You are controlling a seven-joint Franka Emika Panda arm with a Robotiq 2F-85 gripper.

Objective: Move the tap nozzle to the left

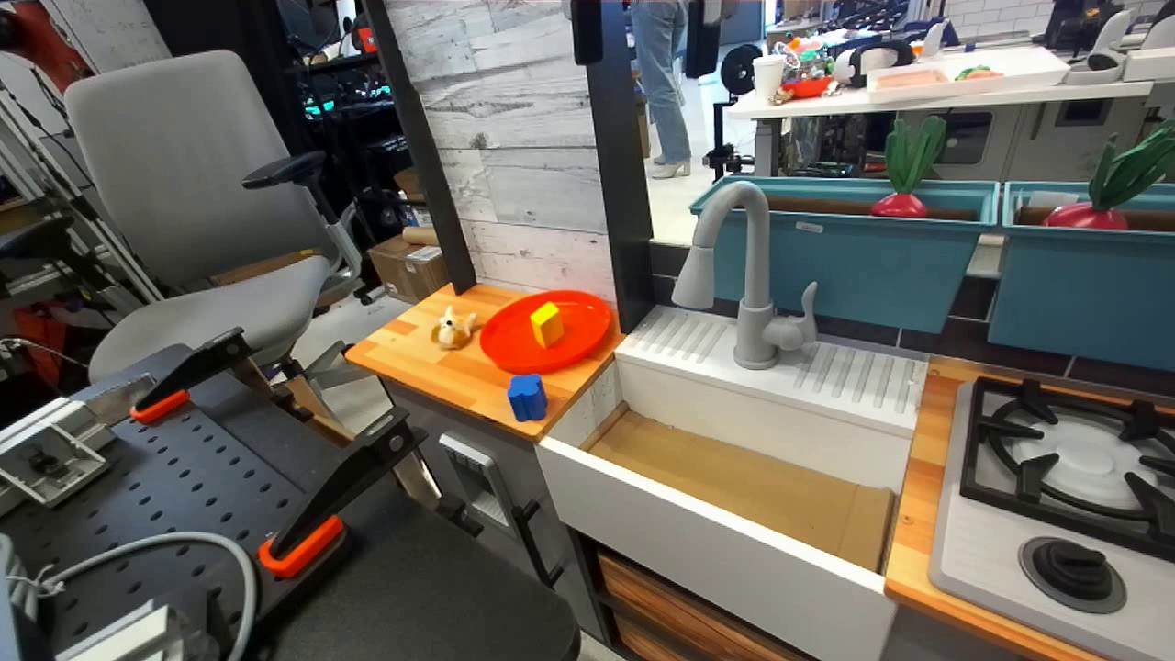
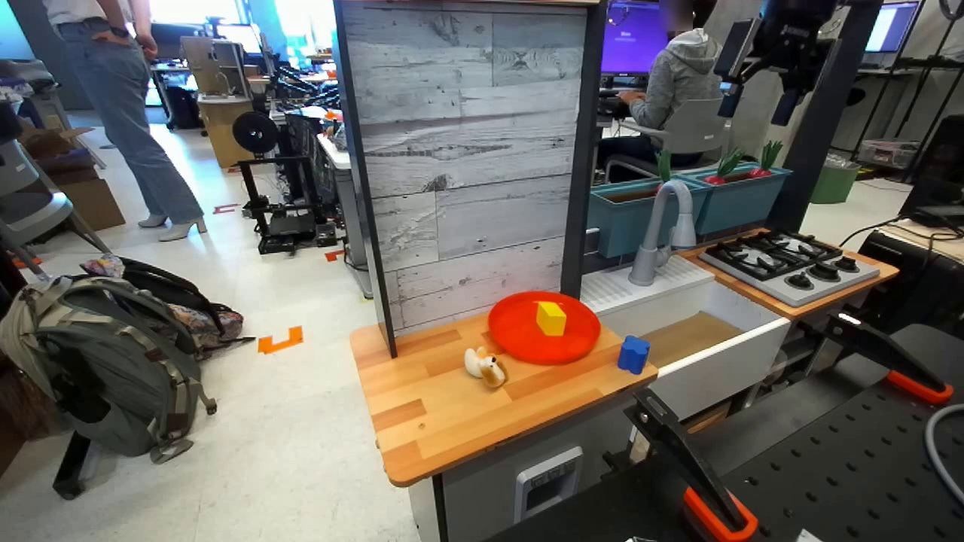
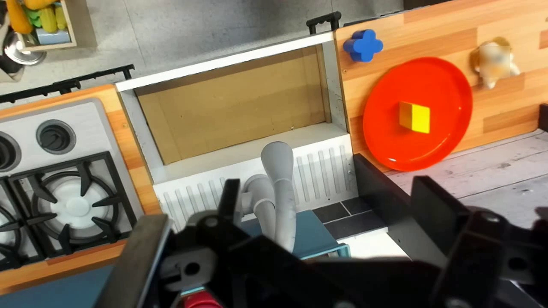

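The tap nozzle is a matte grey gooseneck spout at the back edge of the white sink. It stands upright in both exterior views [image 1: 758, 243] [image 2: 654, 226]. Its flared head hangs to the left of the upright tube in an exterior view. In the wrist view the tap nozzle [image 3: 284, 201] lies below the gripper, nearer the left finger, its lower tube partly hidden by the gripper. My black gripper [image 3: 327, 188] is open with its fingers wide apart and nothing held. In both exterior views the gripper [image 1: 644, 55] [image 2: 758, 109] is high up, apart from the spout.
The white sink [image 1: 698, 528] has a side handle lever [image 1: 808, 317]. A black post [image 1: 624, 165] stands left of it. A red plate [image 1: 574, 353] holds a yellow block [image 1: 547, 325]; a blue block [image 1: 528, 397] and plush toy [image 1: 452, 329] are beside it. Teal planters [image 1: 854, 271] stand behind; a stove [image 1: 950, 551] is right.
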